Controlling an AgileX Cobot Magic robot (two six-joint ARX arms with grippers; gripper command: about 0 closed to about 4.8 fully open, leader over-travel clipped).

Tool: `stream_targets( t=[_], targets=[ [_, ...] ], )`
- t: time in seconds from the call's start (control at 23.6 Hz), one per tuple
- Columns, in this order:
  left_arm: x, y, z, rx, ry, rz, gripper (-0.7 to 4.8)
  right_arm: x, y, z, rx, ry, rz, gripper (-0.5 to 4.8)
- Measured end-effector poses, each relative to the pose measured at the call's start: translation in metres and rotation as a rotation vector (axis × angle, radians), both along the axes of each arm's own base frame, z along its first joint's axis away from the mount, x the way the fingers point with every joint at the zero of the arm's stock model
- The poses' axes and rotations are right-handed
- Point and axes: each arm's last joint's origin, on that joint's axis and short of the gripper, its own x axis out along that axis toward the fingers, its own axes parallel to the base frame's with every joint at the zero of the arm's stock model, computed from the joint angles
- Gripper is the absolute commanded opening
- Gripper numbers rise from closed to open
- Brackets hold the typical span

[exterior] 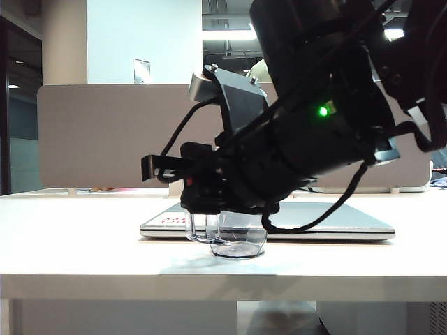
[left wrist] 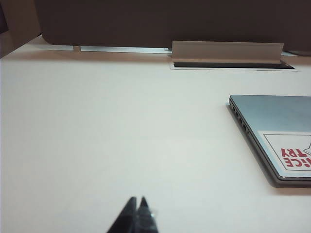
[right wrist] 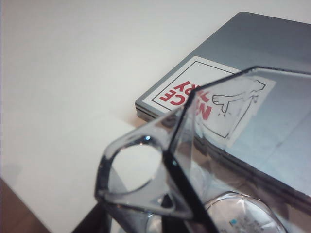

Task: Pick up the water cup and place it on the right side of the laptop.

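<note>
From the exterior view, the right claw (exterior: pixel 209 209) is low over the water cup (exterior: pixel 237 241). The cup stands on the white tabletop (exterior: pixel 84 244), just in front of the closed laptop (exterior: pixel 335 225). I cannot tell if the claw holds the cup.

The left wrist view shows the left claw (left wrist: pixel 137 206) with its tips pressed together, holding nothing, above the bare tabletop. The laptop lies off to one side.

The right wrist view shows the cup's loop handle (right wrist: pixel 133 170) very close, with the laptop's white sticker (right wrist: pixel 209 99) behind it.
</note>
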Motion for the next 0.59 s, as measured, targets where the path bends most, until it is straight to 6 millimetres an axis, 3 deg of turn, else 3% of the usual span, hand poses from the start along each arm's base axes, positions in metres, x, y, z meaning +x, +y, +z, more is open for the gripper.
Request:
stream_targets(
  t=[0.13,0.34,0.47,0.59],
  targets=[
    [0.0000,0.0000,0.0000,0.000,0.000,0.000,-0.04,0.0003,0.0005,0.0016,0.015,-0.010,0.001,0.83],
    [0.0000,0.0000,0.0000,0.000,0.000,0.000,-0.04,0.0008,0.0012,0.0043,0.039,-0.027,0.002,0.83],
    [0.0000,0.0000,0.0000,0.000,0.000,0.000,-0.04,0.0008,0.0012,0.0043,0.039,-0.027,0.002,0.25],
    [0.0000,0.0000,0.0000,0.000,0.000,0.000,-0.04,0.0023,0.0025,0.0088,0.056,-0.056,-0.003,0.25]
  ],
)
